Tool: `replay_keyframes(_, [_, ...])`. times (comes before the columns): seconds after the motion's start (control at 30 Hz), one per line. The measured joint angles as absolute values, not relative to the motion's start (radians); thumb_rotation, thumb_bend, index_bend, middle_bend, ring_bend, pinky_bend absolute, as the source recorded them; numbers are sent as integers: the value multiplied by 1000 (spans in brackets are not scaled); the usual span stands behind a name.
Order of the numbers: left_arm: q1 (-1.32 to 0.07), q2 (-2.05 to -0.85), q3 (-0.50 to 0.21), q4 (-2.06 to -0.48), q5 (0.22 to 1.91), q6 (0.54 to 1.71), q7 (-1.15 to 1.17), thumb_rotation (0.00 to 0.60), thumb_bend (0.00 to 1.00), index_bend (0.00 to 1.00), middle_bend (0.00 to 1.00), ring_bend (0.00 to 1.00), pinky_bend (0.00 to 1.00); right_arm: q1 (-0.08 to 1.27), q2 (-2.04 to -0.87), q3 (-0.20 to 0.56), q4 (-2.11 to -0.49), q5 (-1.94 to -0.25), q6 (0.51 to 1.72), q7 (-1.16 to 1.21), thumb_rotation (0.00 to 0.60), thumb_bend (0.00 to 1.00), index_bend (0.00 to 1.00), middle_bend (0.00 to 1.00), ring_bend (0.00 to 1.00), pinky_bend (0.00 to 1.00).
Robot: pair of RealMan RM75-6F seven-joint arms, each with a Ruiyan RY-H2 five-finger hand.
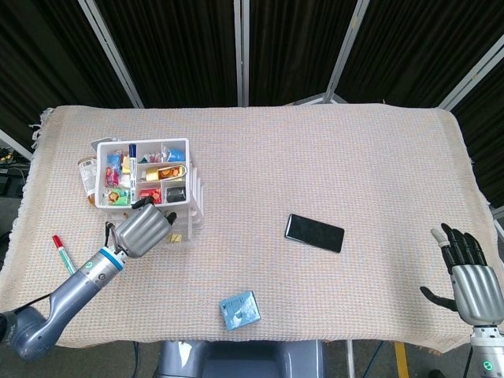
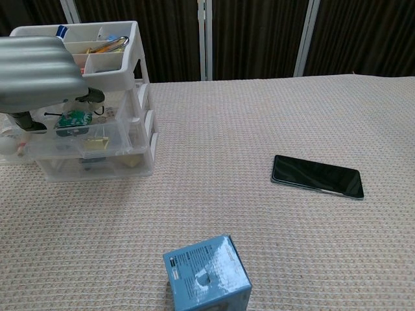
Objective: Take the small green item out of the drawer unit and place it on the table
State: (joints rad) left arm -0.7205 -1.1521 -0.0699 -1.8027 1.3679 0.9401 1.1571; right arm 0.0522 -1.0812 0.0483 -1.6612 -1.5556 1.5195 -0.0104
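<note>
Left hand [image 2: 39, 74], fingers curled, grasp unclear, hovers just above green item [image 2: 72, 118] in drawer unit [image 2: 123, 139], frame's upper left; right hand [image 1: 471, 283] released, far.

light: bright, even | shadows: soft | focus: sharp | backdrop: dark

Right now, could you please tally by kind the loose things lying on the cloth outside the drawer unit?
Phone: 1
Blue box: 1
Red-capped marker: 1
Labelled bottle: 1
Total: 4. Items tucked behind the drawer unit are too hidden to count.
</note>
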Motion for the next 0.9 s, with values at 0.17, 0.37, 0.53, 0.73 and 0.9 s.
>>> replay_keyframes(0.17, [-727, -1161, -65, -1802, 1347, 939, 1179, 600, 46, 389, 846, 743, 592, 52, -1082, 49, -1658, -1557, 1522, -3, 600, 21, 0, 0, 0, 0])
replay_keyframes(0.37, [-733, -1175, -57, -1796, 1340, 946, 1187, 600, 137, 453, 846, 744, 592, 54, -1081, 47, -1658, -1559, 1516, 4, 600, 21, 0, 0, 0, 0])
replay_keyframes(0.53, [-733, -1177, -48, -1792, 1337, 950, 1181, 600, 281, 468, 846, 744, 592, 54, -1081, 46, -1657, -1561, 1518, 7, 600, 21, 0, 0, 0, 0])
replay_keyframes(0.73, [-731, -1170, -40, -1794, 1342, 962, 1170, 600, 296, 469, 846, 744, 592, 54, -1082, 45, -1657, -1562, 1517, 6, 600, 20, 0, 0, 0, 0])
replay_keyframes(0.9, [-727, -1161, -36, -1803, 1356, 981, 1154, 600, 296, 469, 846, 744, 592, 53, -1082, 46, -1658, -1562, 1521, 5, 600, 20, 0, 0, 0, 0])
